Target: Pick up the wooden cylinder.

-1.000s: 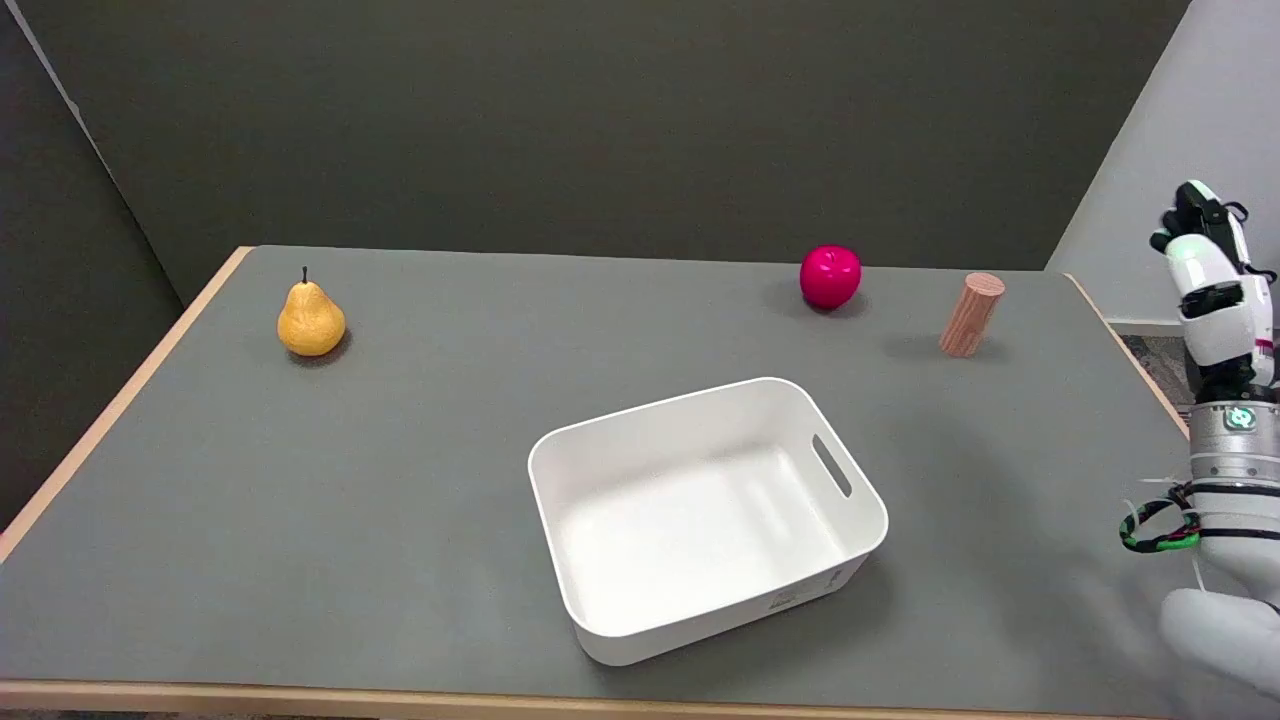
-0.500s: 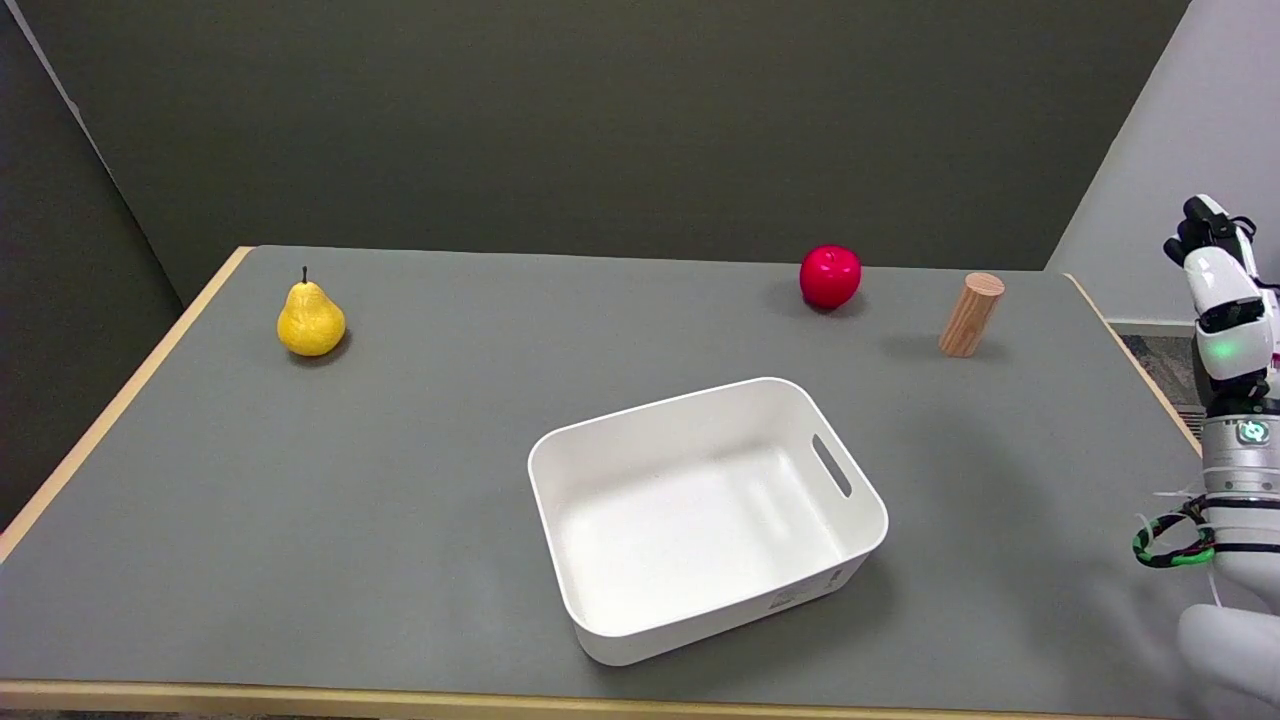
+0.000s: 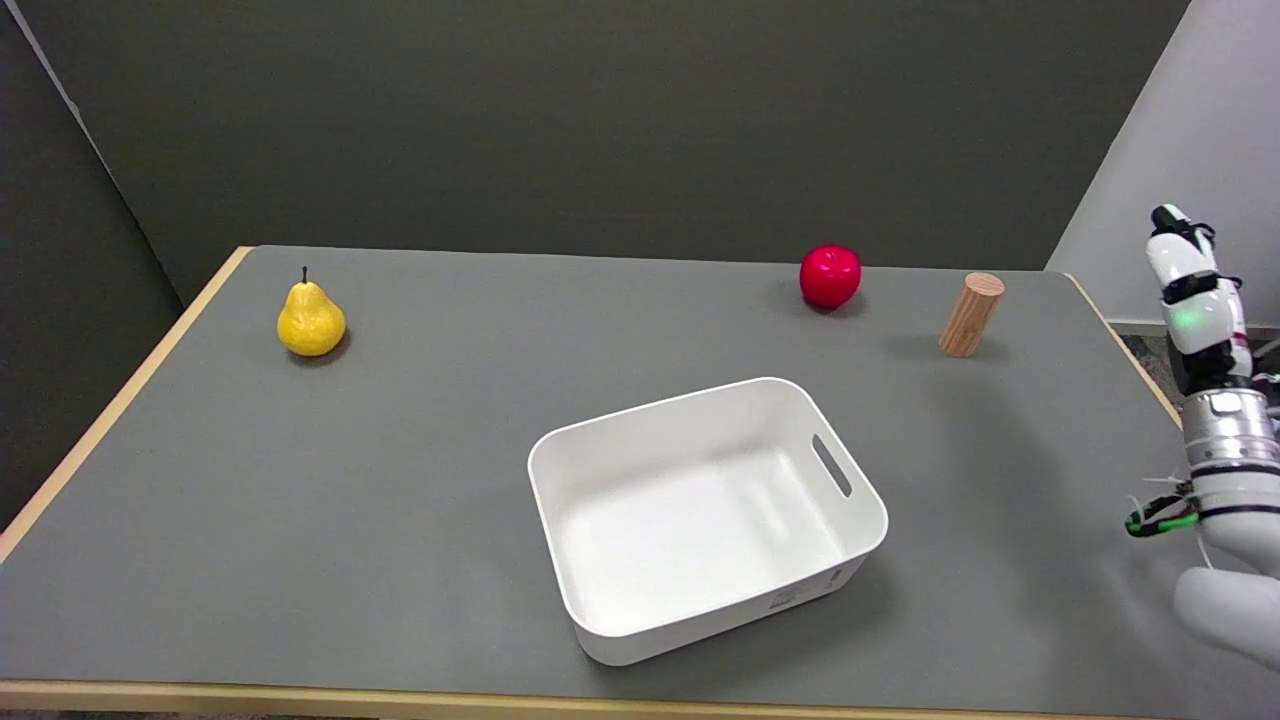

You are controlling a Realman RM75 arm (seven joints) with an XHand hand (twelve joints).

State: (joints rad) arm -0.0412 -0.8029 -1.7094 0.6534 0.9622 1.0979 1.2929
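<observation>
1. Grey matte table (image 3: pixel 400 480) with a pale wood edge band; dark olive wall panels behind it, a lighter grey wall off past its right corner
2. White bin (image 3: pixel 700 600), empty, handle slot in its right wall, sits mid-table; taken as landmark
3. Wooden cylinder (image 3: pixel 971 314) stands on end beyond the bin and to its right, near the table's far right corner; it looks tilted in this view, which may only be camera angle
4. Red apple (image 3: pixel 830 276) is beyond the bin, just left of the cylinder, apart from it. Yellow pear (image 3: pixel 310 319) is far to the bin's left, well apart
5. Right hand (image 3: pixel 1190 290) is raised off the table edge, well right of the bin and well apart from the cylinder, holding nothing; seen edge-on, so fingers spread or closed: cannot tell
6. Risks, as judged:
   - a tall narrow piece on a small base; a finger brushing it high up would likely tip it, and it could roll toward the nearby edge
   - smooth wood may slip in a shallow pinch
   - a reach carried too far left could knock the apple
</observation>
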